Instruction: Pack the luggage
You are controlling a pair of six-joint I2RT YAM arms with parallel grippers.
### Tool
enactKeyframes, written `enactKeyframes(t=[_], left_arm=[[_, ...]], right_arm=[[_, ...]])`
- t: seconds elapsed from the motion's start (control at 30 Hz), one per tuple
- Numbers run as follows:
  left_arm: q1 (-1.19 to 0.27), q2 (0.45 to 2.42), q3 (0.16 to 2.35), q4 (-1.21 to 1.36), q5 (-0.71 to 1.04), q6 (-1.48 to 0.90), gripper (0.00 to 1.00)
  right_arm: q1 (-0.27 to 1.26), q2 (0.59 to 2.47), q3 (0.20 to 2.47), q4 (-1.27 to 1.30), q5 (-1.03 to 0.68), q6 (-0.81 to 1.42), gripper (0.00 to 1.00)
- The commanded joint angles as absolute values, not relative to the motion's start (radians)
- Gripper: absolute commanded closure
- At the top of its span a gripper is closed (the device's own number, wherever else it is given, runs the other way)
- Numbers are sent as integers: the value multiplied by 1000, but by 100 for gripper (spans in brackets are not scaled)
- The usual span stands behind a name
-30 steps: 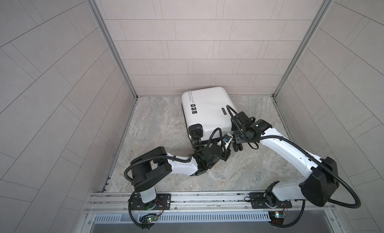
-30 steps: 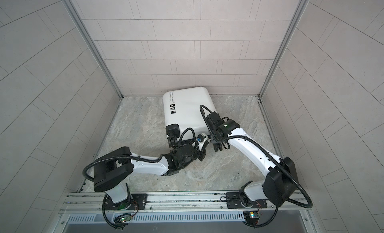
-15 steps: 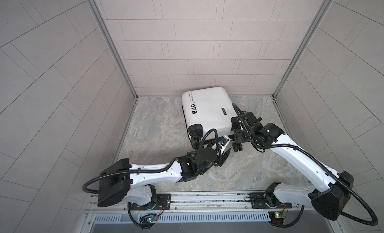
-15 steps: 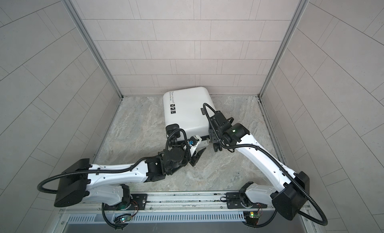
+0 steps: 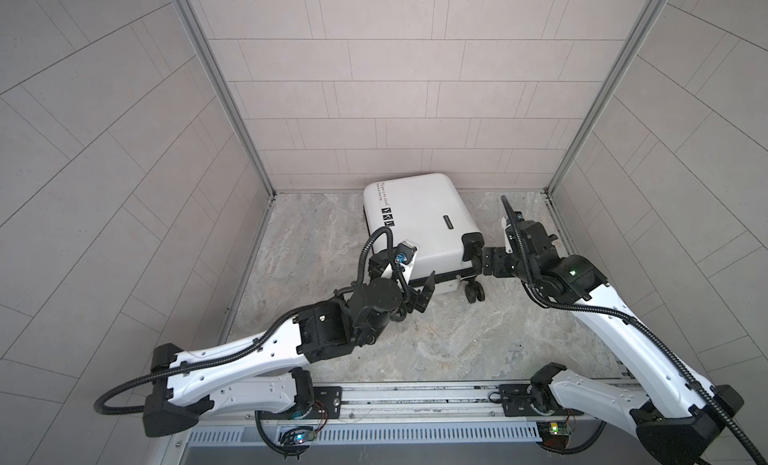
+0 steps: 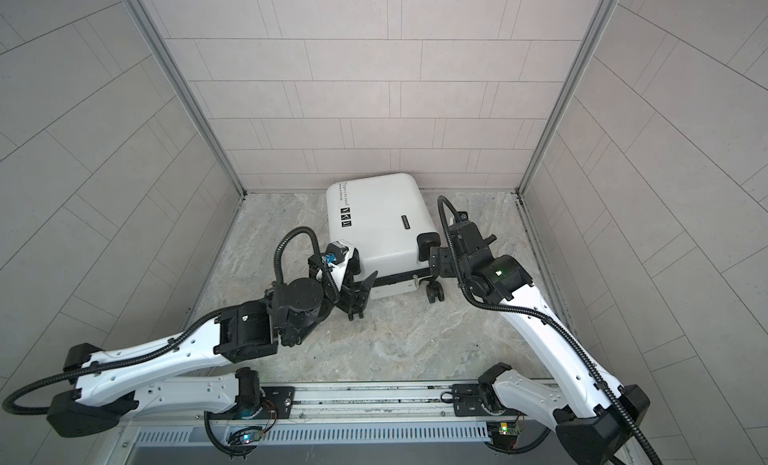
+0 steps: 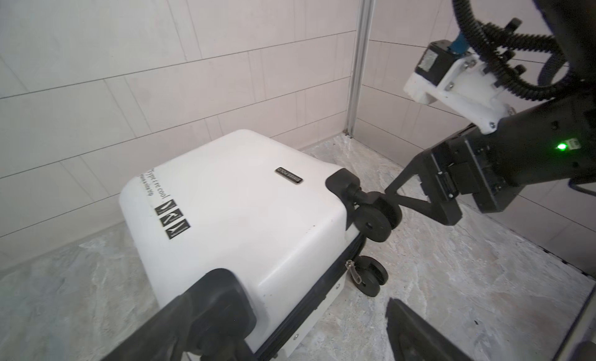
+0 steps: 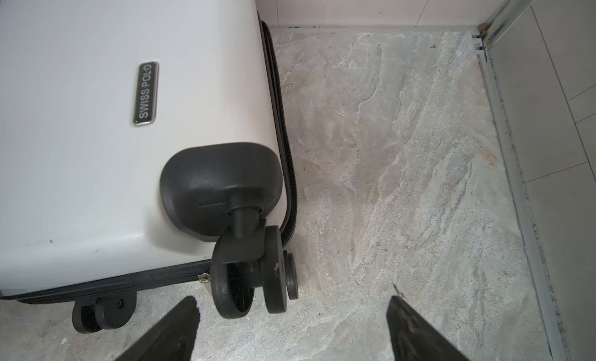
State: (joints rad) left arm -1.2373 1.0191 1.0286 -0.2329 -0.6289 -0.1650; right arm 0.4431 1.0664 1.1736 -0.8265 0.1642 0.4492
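Left jaws and right jaws gape wide by the luggage (image 5: 415,220) on marbled floor (image 5: 457,338), tiled walls (image 5: 395,89) around.

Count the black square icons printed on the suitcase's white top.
3 icons, in a short row on the suitcase's white top, right after the printed text: one next to the text, one in the middle, one at the far end. None looks hidden.

Bright, even light; warped edges
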Motion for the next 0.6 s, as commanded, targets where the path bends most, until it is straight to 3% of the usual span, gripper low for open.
enactKeyframes(t=[0.0,0.13,0.3,0.57], left_arm=[[-1238,971,1058,-420,-759,-244,0],[-1232,943,1117,-657,-814,-389,0],[-1230,960,1181,-934,-752,-615,4],[-1230,1118,1184,-928,-583,-851,12]], right_arm=[[424,1048,1167,-790,173,471,4],[412,1012,1122,-717,236,501,7],[407,969,1076,-678,205,469,0],[409,980,1047,-673,1,474,10]])
